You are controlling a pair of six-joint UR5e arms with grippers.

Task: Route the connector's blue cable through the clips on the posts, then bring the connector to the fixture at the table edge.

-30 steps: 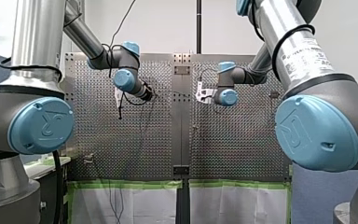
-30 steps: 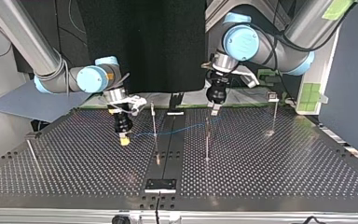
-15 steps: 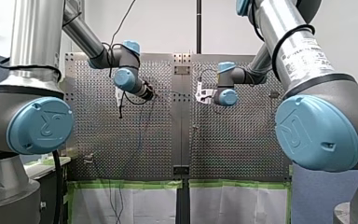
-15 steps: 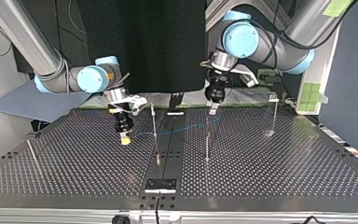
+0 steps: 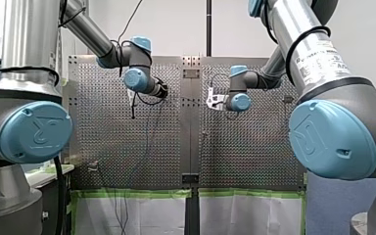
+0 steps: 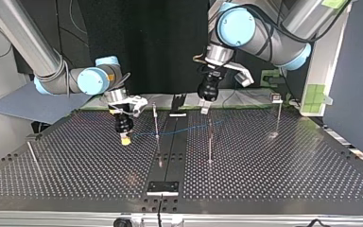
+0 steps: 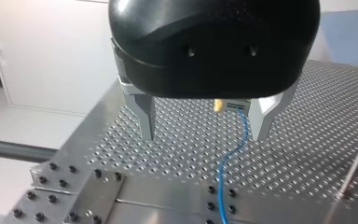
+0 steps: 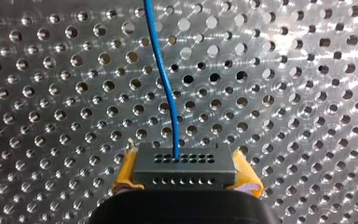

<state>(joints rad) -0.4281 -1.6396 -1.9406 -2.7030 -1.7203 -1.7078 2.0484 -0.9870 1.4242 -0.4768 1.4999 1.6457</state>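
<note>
A dark grey connector (image 8: 184, 165) sits between the yellow pads (image 8: 126, 170) of my right gripper (image 8: 185, 176), which is shut on it. Its blue cable (image 8: 163, 74) runs ahead over the perforated plate. In the top view my right gripper (image 6: 124, 137) hangs low at the left. From it the blue cable (image 6: 189, 128) passes the clip on a thin post (image 6: 156, 120) and goes on toward the right. My left gripper (image 6: 204, 109) hovers above the cable's far part, open and holding nothing. Its metal fingers (image 7: 144, 116) stand wide apart over the cable (image 7: 226, 163).
More thin posts stand at the middle (image 6: 210, 142), the right (image 6: 278, 118) and the far left (image 6: 33, 158) of the top view. A dark fixture (image 6: 162, 187) sits at the near table edge. A black bracket (image 6: 178, 101) stands at the far edge.
My left arm has risen and swung toward the top view's left, away from the middle post. My right gripper with the connector has stayed almost still.
</note>
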